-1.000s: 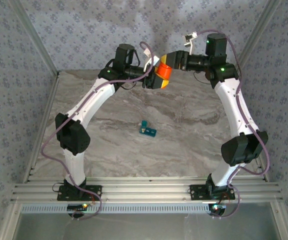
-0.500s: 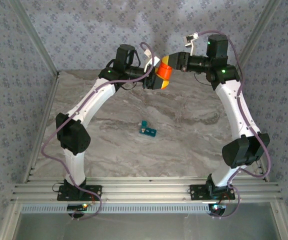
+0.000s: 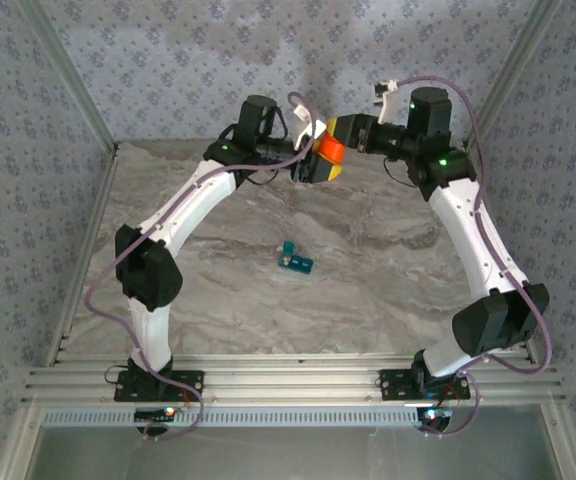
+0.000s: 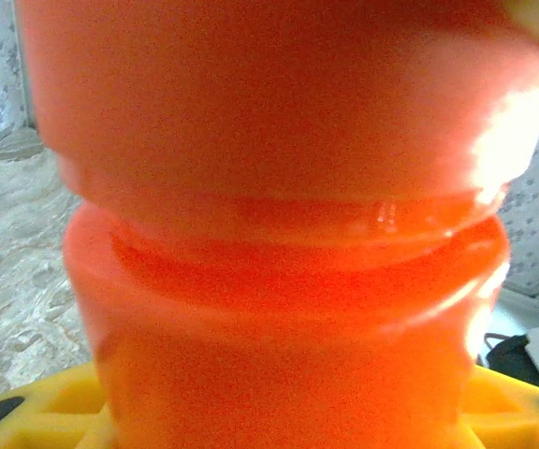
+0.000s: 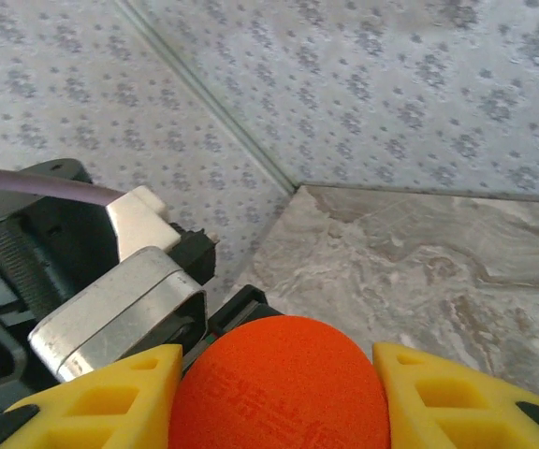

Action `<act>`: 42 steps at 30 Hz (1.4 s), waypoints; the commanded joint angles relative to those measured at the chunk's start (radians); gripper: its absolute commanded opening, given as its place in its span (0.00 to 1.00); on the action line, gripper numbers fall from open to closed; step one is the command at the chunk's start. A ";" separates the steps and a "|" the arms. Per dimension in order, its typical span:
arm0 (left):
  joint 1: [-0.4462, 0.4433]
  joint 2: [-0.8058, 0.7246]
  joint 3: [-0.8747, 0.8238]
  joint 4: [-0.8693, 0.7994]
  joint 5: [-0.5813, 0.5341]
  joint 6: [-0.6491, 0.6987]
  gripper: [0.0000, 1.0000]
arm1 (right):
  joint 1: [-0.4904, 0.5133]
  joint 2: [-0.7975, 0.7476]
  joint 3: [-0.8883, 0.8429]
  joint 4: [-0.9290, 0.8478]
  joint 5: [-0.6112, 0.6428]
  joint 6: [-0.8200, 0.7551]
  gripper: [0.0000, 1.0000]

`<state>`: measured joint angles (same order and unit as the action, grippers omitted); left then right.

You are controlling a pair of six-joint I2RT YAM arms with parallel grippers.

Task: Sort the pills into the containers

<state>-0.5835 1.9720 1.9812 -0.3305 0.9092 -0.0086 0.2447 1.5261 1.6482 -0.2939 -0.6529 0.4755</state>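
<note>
Pinching orange bottle (image 3: 330,150) midair: left jaws on body, right jaws closed on cap (image 5: 284,383).

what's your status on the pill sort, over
Jaws of left gripper and right gripper both shut on the orange bottle, held high at the far side. Teal pill box lies on the table, untouched. Nothing seen in the way.

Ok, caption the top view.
Left tool and right tool grip the orange bottle midair; teal pill box lies on the table.
</note>
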 commanded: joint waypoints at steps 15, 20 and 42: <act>0.002 -0.084 -0.026 0.191 -0.080 -0.010 0.00 | -0.007 0.000 0.014 -0.035 0.015 0.094 0.52; 0.016 -0.084 -0.061 0.192 -0.072 -0.021 0.00 | -0.049 0.006 0.088 -0.027 -0.034 0.110 0.61; 0.035 -0.091 -0.061 0.176 0.028 -0.039 0.00 | -0.102 0.098 0.247 -0.111 -0.116 0.069 0.67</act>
<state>-0.5476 1.9240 1.9141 -0.1829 0.8936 -0.0360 0.1436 1.5990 1.8366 -0.3737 -0.7746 0.5430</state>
